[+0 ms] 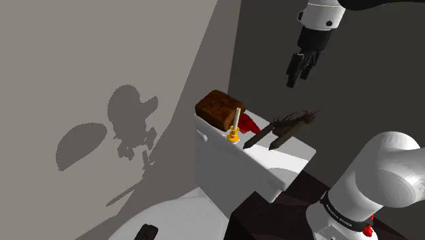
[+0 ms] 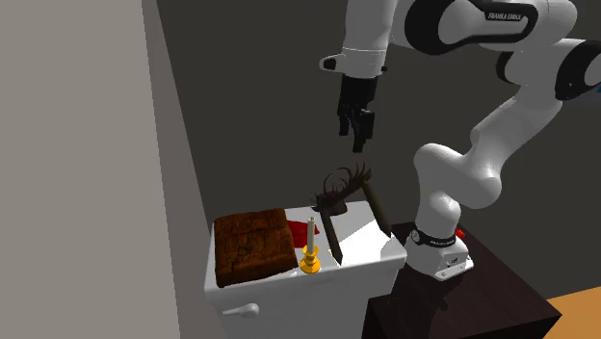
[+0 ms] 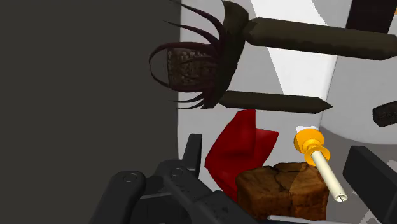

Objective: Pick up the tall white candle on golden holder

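The end effector (image 1: pixel 297 76) hangs released, its fingers apart, high above the toilet tank lid (image 1: pixel 272 167). It is well apart from the tall white candle (image 1: pixel 236 123), which stands upright in its golden holder (image 1: pixel 233 137) between the brown block (image 1: pixel 218 106) and the dark spiky ornament (image 1: pixel 289 123). A good approach would probably centre over the candle, descend straight down clear of both neighbours, and close low on the thin stem so it does not tip.

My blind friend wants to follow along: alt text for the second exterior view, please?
A white robot arm hangs its open black gripper above a white toilet tank. On the tank stand a white candle in a golden holder, a brown textured block beside it, and a dark spiky object with two long prongs.
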You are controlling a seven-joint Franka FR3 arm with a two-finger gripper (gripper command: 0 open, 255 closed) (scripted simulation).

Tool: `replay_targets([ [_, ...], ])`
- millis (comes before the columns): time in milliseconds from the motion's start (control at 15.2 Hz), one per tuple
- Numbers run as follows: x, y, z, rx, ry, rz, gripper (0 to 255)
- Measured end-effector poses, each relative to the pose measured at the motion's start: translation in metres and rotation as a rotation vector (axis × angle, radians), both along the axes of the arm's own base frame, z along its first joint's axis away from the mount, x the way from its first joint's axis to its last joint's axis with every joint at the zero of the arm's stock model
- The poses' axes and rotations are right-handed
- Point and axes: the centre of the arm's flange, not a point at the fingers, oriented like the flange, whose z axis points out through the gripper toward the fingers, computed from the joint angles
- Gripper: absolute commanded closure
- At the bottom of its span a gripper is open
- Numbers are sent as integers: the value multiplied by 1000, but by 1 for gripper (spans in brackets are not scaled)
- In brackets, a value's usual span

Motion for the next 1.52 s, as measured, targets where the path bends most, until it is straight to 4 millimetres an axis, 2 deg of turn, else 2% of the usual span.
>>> replay_targets([
  [66, 0, 0, 0, 0, 0, 0, 0],
  [198, 1, 2, -13, 17, -23, 2, 0],
  [1056, 40, 52, -148, 197, -285, 17, 0],
  [1320, 56, 74, -184, 253, -366, 22, 0],
  [1518, 61, 76, -202, 263, -387, 21, 0],
])
